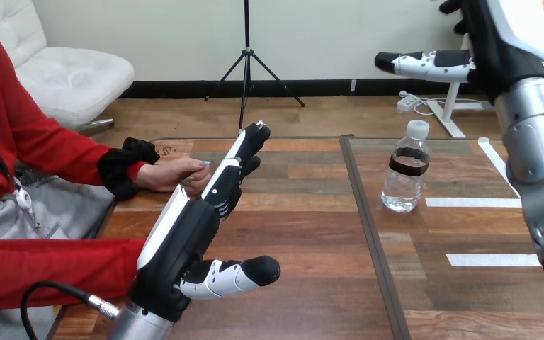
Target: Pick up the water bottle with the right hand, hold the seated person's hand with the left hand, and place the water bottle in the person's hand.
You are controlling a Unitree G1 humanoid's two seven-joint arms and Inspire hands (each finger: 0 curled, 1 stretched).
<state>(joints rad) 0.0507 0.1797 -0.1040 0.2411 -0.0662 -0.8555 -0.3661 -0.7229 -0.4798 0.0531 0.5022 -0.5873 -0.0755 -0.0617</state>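
Head view: the left hand (191, 234) reaches out flat with straight fingers, just beside the one person's hand (173, 174), probably to take it; it grips nothing yet. One water bottle (405, 170) stands upright and untouched on the table (304, 234). The right hand (511, 35) hangs raised near it, open.

Left hand (184, 241) stretches forward on edge, palm facing right — fingers straight, thumb jutting right. Right arm (538, 163) reaches forward — right hand (499, 42) high, fingers uncurled, pointing left.
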